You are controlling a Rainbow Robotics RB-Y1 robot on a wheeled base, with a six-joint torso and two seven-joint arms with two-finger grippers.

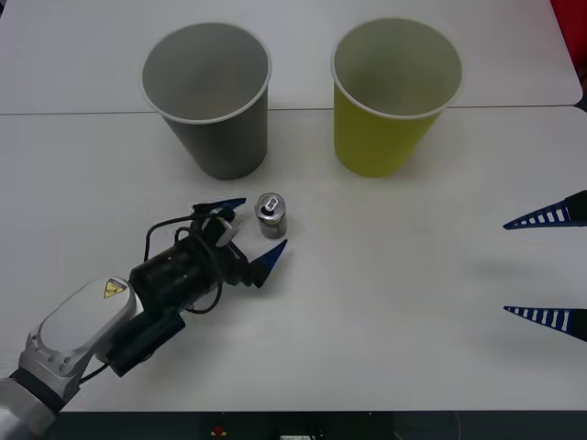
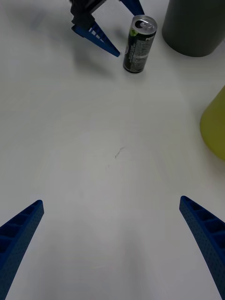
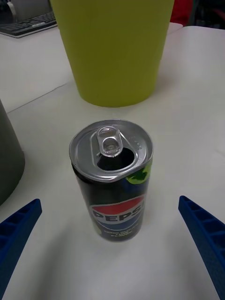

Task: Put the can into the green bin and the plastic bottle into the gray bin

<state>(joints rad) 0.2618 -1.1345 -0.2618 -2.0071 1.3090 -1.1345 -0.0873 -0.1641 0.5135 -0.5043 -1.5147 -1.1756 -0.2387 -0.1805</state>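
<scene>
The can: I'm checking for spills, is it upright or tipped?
Upright. The can stands on its base on the table, silver top and pull tab up, between the left gripper's open fingers.

The left arm [image 1: 87, 330] has a pale grey-white rounded shell bearing a small yellow triangular warning label at its one-o'clock end, then a black cylindrical wrist wrapped in looping black cables. The left gripper [image 1: 255, 229] and right gripper [image 1: 550, 268] both carry blue, ribbed, tapering pointed fingers [image 2: 96, 35].
</scene>
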